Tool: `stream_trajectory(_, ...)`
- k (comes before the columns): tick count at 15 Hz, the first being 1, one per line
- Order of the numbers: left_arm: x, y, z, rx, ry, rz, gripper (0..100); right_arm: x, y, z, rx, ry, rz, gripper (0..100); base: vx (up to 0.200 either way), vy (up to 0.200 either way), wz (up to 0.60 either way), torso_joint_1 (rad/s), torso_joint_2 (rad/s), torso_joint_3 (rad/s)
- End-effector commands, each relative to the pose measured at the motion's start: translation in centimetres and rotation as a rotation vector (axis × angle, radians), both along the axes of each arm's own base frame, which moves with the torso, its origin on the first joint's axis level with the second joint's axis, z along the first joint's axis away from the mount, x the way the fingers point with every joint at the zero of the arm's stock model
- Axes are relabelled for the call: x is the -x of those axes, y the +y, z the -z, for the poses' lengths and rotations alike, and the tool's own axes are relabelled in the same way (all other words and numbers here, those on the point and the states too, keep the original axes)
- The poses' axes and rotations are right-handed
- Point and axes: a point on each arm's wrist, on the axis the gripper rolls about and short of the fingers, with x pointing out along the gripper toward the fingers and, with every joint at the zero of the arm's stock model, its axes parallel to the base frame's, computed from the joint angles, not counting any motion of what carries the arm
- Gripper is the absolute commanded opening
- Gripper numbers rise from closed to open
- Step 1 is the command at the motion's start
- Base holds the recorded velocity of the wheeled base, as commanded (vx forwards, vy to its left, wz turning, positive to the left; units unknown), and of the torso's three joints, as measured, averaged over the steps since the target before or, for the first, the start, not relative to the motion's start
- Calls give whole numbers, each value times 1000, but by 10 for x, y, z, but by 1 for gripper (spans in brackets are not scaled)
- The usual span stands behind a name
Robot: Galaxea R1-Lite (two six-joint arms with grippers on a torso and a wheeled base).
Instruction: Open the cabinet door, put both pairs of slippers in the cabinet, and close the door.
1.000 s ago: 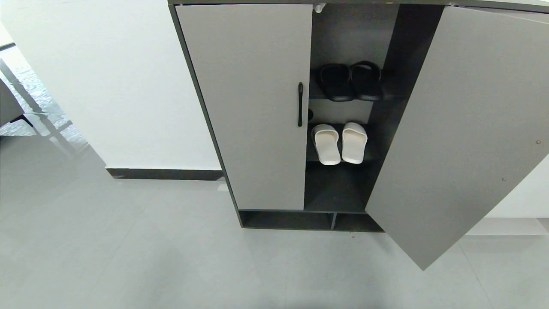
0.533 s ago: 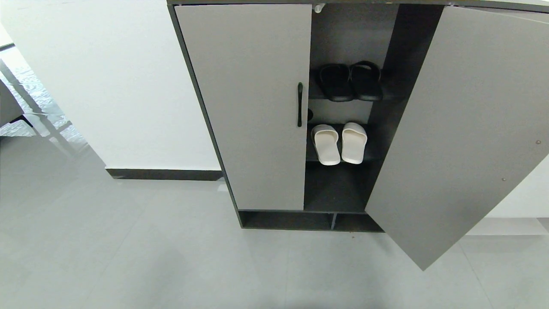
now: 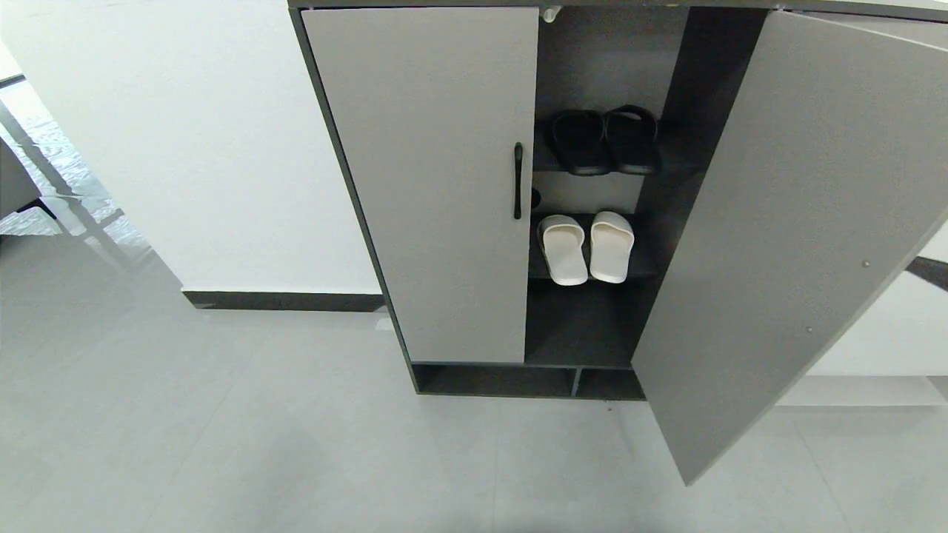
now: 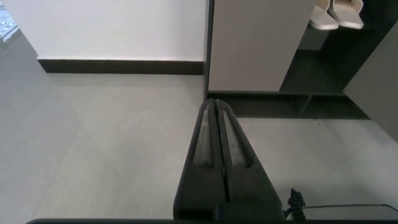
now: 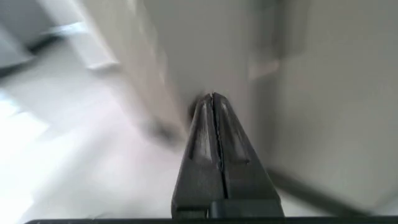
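Cabinet (image 3: 585, 326) holds two black slippers (image 3: 580, 142), two white slippers (image 3: 563, 250); one door (image 3: 800, 222) open

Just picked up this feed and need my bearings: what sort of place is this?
Probably a home entryway, or a mock-up of one: a shoe cabinet with black slippers and white slippers on its shelves stands against a white wall with a dark baseboard, on a glossy grey floor.

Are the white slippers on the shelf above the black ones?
No, the white slippers sit on the shelf below the black slippers.
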Motion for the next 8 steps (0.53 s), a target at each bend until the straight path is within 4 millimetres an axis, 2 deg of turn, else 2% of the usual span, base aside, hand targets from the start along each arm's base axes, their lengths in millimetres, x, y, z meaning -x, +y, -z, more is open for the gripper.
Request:
stream_trajectory(1,0,0,0,0,2,-1,0,7,26,10,-20,37,-116,0,0,0,0,0,0,0)
stream_trajectory(4,0,0,0,0,2,-1,0,-38,47,26,-67,93,146,0,0,0,0,0,0,0)
stream_trajectory(5,0,0,0,0,0,-1,0,-43,48,26,-66,89,183,0,0,0,0,0,0,0)
stream_trajectory(7,0,0,0,0,2,-1,0,-53,63,30,-48,73,212,0,200,0,0,5,2,2)
stream_trajectory(8,0,0,0,0,2,-1,0,-56,79,31,-51,69,210,0,200,0,0,2,7,7)
